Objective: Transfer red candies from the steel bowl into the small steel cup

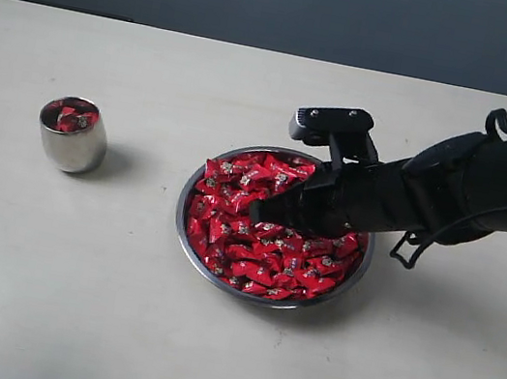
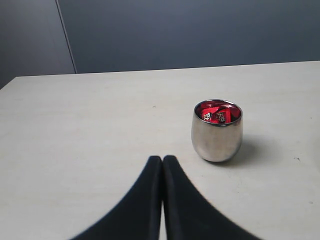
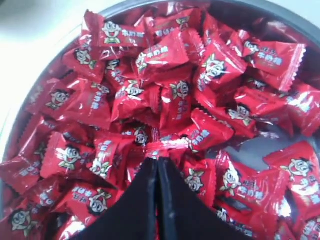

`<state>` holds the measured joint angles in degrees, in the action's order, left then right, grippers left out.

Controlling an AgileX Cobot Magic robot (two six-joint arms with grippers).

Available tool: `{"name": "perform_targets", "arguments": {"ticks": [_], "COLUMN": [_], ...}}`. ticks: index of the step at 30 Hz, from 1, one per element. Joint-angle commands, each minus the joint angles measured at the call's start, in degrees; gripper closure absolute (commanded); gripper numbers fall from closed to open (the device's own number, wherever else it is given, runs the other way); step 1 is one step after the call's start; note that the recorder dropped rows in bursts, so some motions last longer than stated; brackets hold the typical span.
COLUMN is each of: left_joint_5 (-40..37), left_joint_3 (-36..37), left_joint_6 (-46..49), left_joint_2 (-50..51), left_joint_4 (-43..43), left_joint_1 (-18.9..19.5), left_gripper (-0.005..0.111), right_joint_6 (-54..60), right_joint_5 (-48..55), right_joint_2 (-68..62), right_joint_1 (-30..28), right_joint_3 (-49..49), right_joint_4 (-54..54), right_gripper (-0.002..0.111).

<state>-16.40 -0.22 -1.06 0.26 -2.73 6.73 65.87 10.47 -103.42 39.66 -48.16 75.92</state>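
Right wrist view: the right gripper has its two smooth, black, tapered fingers pressed flat together with no gap between them. The tips rest against the crimped end of one wrapper in the heap; whether that wrapper is pinched cannot be told.

Around the tips lie the red candies — pillow-shaped packets of glossy, crinkled foil with saw-tooth ends. Each carries a small cartoon face in white and green and a line of white characters, too blurred to read.

The candies fill the steel bowl, a wide, shallow round dish of polished metal with a thin rim. A patch of its bare steel floor shows between packets.

In the exterior view the bowl stands right of centre on the table, a pale, matt surface, and the black arm reaches into it from the right. The small steel cup stands well apart to the left — mirror-bright, barrel-sided, without handle. It holds a few red candies below its rim.

Left wrist view: the left gripper is closed and empty, fingers touching, near the cup but clear of it.
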Motion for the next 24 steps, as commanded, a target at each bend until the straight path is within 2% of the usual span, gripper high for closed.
{"name": "perform_targets", "arguments": {"ticks": [1, 4, 8, 10, 17, 21, 24], "left_joint_5": [0.1, 0.1, 0.1, 0.1, 0.1, 0.1, 0.1], "left_joint_3": [0.2, 0.2, 0.2, 0.2, 0.2, 0.2, 0.2], "left_joint_6": [-0.1, -0.1, -0.1, -0.1, -0.1, -0.1, -0.1], "left_joint_2": [-0.3, -0.3, -0.3, -0.3, -0.3, -0.3, -0.3], "left_joint_4": [0.1, 0.1, 0.1, 0.1, 0.1, 0.1, 0.1], "left_joint_1": [0.0, 0.0, 0.0, 0.0, 0.0, 0.0, 0.0], "left_gripper": [0.106, 0.106, 0.106, 0.106, 0.106, 0.106, 0.106], "right_joint_6": [-5.1, -13.2, -31.4, -36.4, -35.9, -35.9, -36.0], "right_joint_5": [0.2, 0.8, 1.8, 1.4, -11.8, -13.2, -19.5], "right_joint_2": [1.4, 1.7, 4.2, 6.5, 20.5, 24.1, 25.2], "right_joint_1": [-0.3, -0.3, -2.4, -3.7, -4.9, -4.9, -3.9], "right_joint_3": [-1.8, -4.2, -6.4, -5.9, 6.8, 15.3, 21.0], "right_joint_4": [-7.2, -16.9, -35.2, -39.7, -39.5, -38.5, -38.2], "right_gripper": [0.109, 0.109, 0.109, 0.109, 0.109, 0.109, 0.109]}}
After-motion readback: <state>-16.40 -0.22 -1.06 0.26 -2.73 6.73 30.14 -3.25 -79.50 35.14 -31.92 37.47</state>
